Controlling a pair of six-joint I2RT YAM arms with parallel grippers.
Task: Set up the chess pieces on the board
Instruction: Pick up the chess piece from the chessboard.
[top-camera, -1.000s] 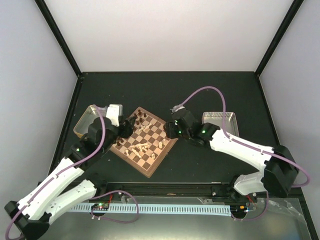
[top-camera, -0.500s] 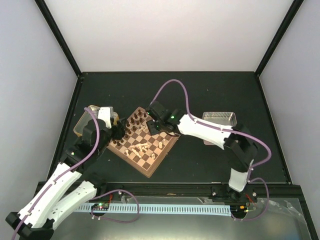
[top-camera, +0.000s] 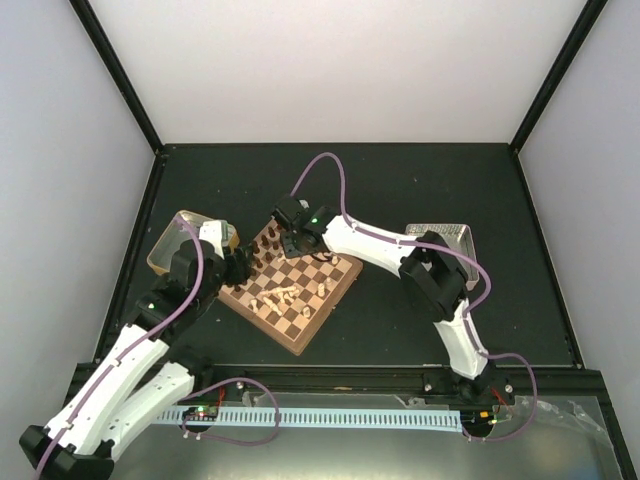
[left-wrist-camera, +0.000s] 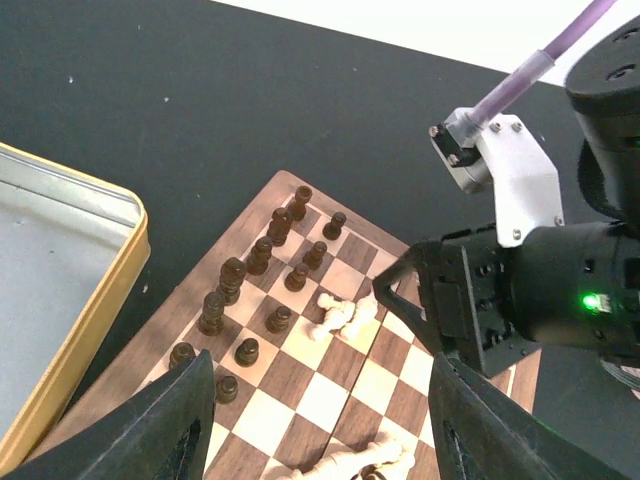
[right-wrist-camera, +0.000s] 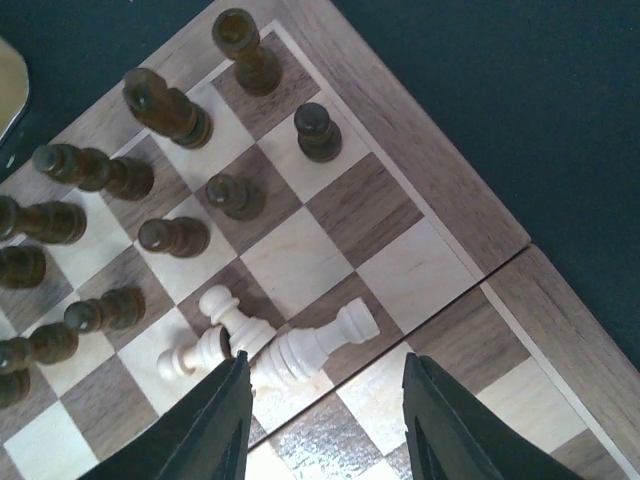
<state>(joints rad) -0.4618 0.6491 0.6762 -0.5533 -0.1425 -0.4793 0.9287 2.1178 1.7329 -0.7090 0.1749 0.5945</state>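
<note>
The board (top-camera: 300, 335) lies turned like a diamond between my arms. Dark brown chess pieces (top-camera: 272, 243) stand in two rows along its far left edge. Cream pieces (top-camera: 285, 293) lie toppled mid-board. My right gripper (top-camera: 287, 243) hovers open over the far corner. In the right wrist view (right-wrist-camera: 325, 420) a fallen cream rook (right-wrist-camera: 305, 345) and two fallen cream pawns (right-wrist-camera: 225, 318) lie between its fingers. My left gripper (top-camera: 240, 265) is open and empty over the board's left edge (left-wrist-camera: 320, 440). The dark rows (left-wrist-camera: 250, 285) and the same fallen cream pieces (left-wrist-camera: 340, 315) show there.
A gold-tan tray (top-camera: 168, 248) stands left of the board, and its rim also shows in the left wrist view (left-wrist-camera: 95, 300). A silver tray (top-camera: 445, 237) stands at the right behind the right arm. The right gripper's black body (left-wrist-camera: 510, 300) hangs over the board's far side.
My right arm has swung left across the board, from its right corner to above the far corner beside the dark rows. My left gripper has drawn back slightly to the left.
</note>
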